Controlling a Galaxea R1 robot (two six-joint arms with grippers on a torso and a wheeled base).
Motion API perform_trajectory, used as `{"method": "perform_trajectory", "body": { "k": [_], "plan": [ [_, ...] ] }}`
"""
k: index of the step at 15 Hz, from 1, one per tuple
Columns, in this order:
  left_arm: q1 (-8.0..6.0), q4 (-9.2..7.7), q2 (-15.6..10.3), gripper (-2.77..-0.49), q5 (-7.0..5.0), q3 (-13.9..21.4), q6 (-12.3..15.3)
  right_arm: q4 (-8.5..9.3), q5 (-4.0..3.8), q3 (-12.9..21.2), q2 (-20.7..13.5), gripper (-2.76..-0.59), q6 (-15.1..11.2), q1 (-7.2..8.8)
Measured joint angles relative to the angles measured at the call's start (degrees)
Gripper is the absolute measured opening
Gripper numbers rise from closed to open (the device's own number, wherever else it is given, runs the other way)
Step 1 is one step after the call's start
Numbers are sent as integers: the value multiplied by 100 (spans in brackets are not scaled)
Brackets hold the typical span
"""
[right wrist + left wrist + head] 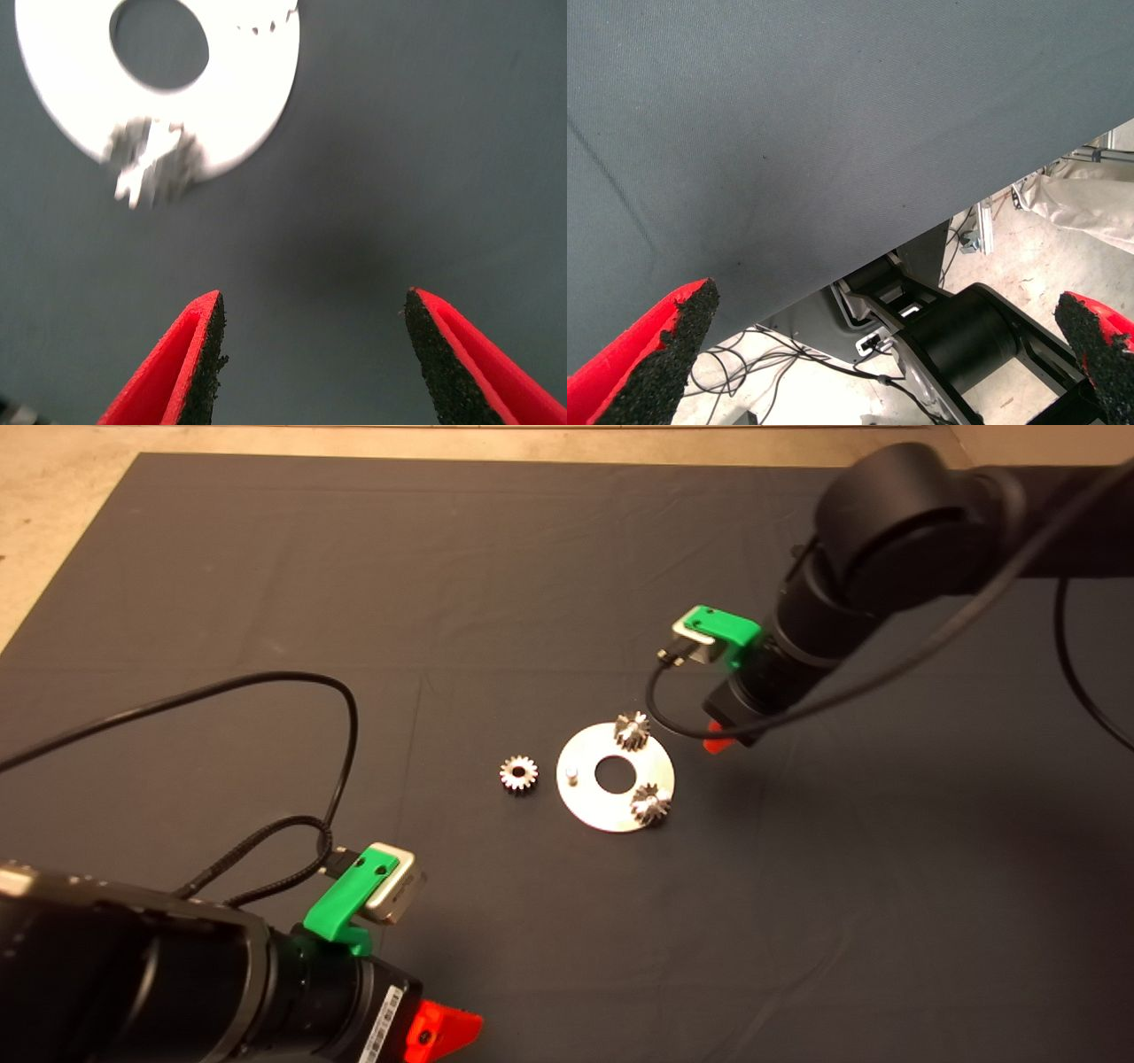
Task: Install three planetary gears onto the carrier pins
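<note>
The right pincer point(719, 742) hangs just beside the disc point(592, 808), with its red fingers point(190, 363) spread apart and nothing between them. The mat point(532, 584) under it is bare. Two gears sit on pins already: one gear point(632, 731) on the edge nearest this pincer, and another gear point(649, 802) on the near edge. One pin point(572, 773) is still bare (it stands on the side away from the right pincer). The last gear point(518, 772) lies flat on the mat just beside the disc, close to that bare pin.

The left pincer point(443, 1029) waits low at the near left of the table, fingers point(664, 354) wide apart, holding nothing.

To do this well, I think a pincer should grab the loose gear by its teeth, keep it flat, line its hole over the pin, and lower it slowly without bumping the disc.
</note>
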State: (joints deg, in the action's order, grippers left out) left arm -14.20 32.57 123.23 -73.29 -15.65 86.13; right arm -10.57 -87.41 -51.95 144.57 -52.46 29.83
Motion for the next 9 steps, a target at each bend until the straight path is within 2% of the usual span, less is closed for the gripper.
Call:
{"method": "perform_trajectory", "body": {
  "k": [2, 3, 4, 5, 7, 8, 9],
  "plan": [
    [1, -2, 133, -49, -17, -50, -110, 125, -16, 1002, -515, -188, -423, 45],
    [-7, -13, 218, -49, -66, -101, -116, 185, -11, 1498, -775, -188, -651, 54],
    [-14, -27, 340, -49, -237, -142, -147, 282, -2, 1979, -1093, -188, -852, 55],
    [-10, -87, 487, -49, -505, -176, -182, 375, -3, 2389, -1431, -188, -1018, 67],
    [-15, -196, 924, -49, -1218, -236, -274, 606, -13, 2985, -2293, -188, -1215, 93],
    [-32, -303, 1188, -49, -1396, -296, -305, 703, -38, 3096, -2690, -188, -1261, 100],
    [-46, -409, 1398, -49, -1379, -370, -423, 744, -47, 3136, -2987, -188, -1257, 100]
  ]
}}
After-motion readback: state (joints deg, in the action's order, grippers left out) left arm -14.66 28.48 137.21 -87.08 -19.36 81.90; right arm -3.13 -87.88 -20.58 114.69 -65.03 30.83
